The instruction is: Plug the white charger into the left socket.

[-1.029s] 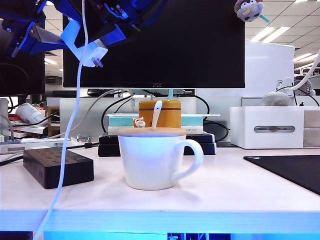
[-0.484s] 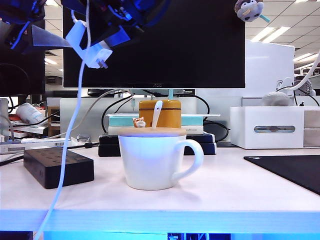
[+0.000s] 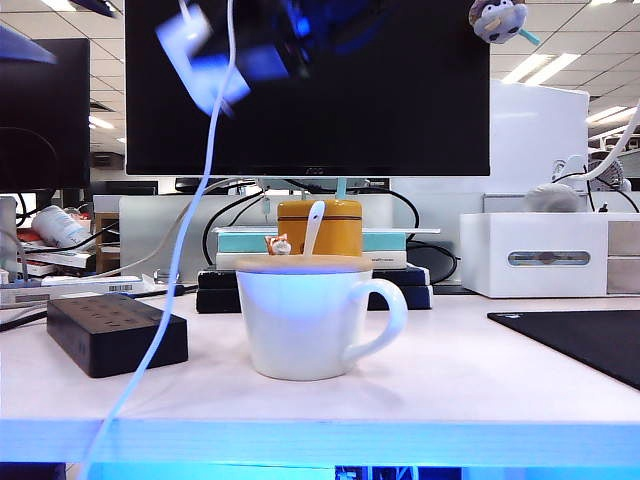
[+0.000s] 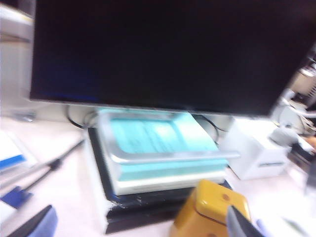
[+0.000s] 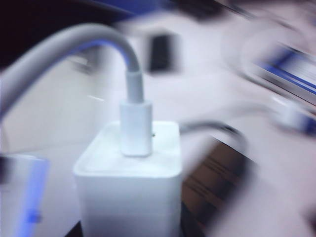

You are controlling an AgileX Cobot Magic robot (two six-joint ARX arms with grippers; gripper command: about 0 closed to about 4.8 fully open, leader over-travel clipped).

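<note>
Both hands show dark fingers (image 4: 242,224) with blue-lit, pale pads (image 5: 24,197).

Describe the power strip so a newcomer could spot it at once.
Start at the white mug in the middle of the table in the exterior view; the power strip lies left of it near the front edge. It is a matte black brick, thicker than the flat black mat on the right.

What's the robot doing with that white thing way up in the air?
The right end effector is holding the white charger high above the table, its cable dangling down. The left end effector is open and holds nothing. The charger isn't plugged into the black power strip yet.
</note>
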